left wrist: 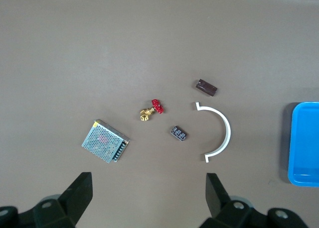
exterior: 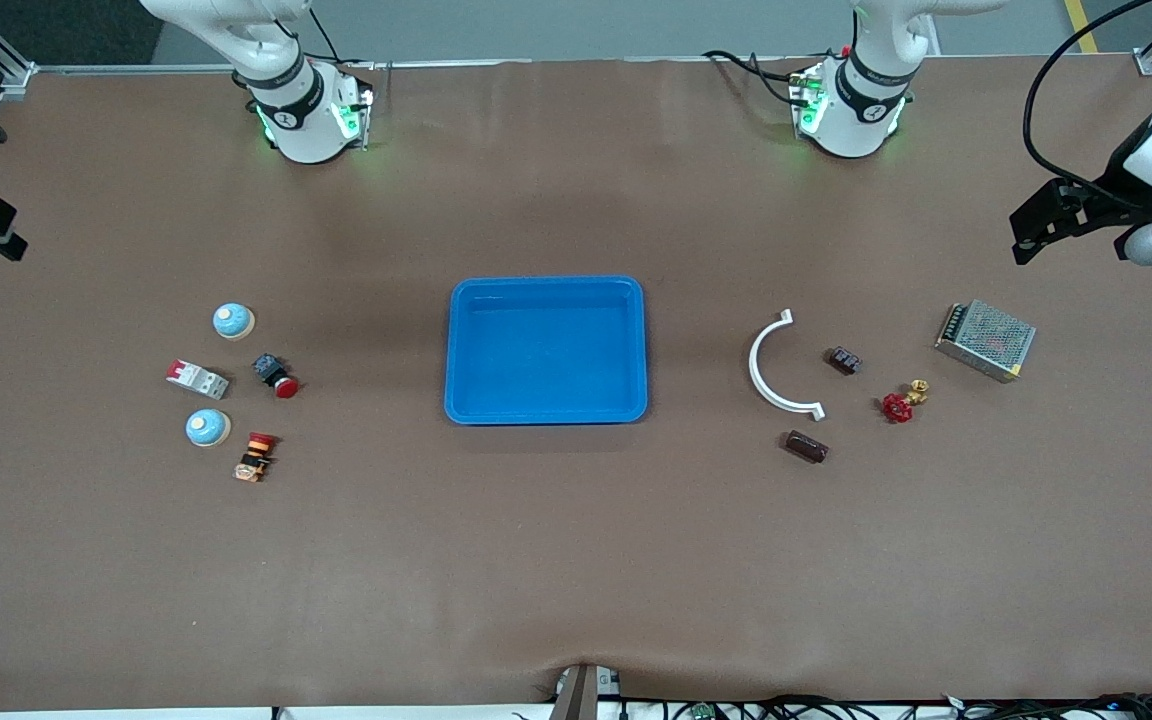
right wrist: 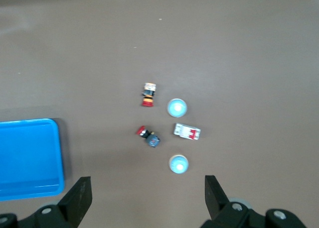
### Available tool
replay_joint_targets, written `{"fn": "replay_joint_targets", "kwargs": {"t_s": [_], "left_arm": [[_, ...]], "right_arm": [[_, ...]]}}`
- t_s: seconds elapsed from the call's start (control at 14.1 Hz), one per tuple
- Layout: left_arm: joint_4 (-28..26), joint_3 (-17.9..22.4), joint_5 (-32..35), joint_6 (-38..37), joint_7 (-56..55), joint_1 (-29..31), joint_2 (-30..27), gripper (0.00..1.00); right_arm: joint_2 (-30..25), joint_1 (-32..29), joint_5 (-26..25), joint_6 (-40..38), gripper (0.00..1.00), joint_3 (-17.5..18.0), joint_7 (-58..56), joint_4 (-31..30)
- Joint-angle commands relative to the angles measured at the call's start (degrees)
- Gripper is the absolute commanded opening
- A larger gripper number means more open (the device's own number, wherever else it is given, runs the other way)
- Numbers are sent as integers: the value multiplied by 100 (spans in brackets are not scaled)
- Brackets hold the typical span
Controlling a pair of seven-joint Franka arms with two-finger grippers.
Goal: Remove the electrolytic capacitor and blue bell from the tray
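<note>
The brown table (exterior: 576,560) carries everything, and I take the blue tray (exterior: 546,290) at its middle as my landmark; it holds nothing. Toward my left arm's end from the tray lies a metal mesh power supply (exterior: 985,340), the outermost thing there, and a white curved bracket (exterior: 768,385) sits closest to the tray. Between those two rest a dark capacitor (exterior: 844,360), a red-handled brass valve (exterior: 902,402), and a brown block (exterior: 806,446) that lies nearer the front camera than the bracket. Toward my right arm's end from the tray stand two blue bells: one bell (exterior: 233,321) farther from the camera, the other bell (exterior: 207,428) nearer. A red and white breaker (exterior: 197,379) lies between them, with a red push button (exterior: 276,375) and an orange-striped switch (exterior: 255,456) on the tray's side of the bells. My left gripper (left wrist: 148,193) hangs high over the power supply's end, fingers spread wide and gripping nothing. My right gripper (right wrist: 147,193) hangs high over the bells' end, fingers equally wide apart and bare.
</note>
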Motion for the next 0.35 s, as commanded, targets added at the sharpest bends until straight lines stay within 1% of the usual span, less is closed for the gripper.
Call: {"fn": "replay_joint_targets", "kwargs": {"t_s": [0.0,0.28], "left_arm": [[-6,27,-119,-61,190,20,-77,100],[-15,19,-111,-70,190,11,-77,100]], "right_arm": [[-187,9,333,438,100,-13,31,-659],[-196,35,360,659,100,4,31,-1039]]}}
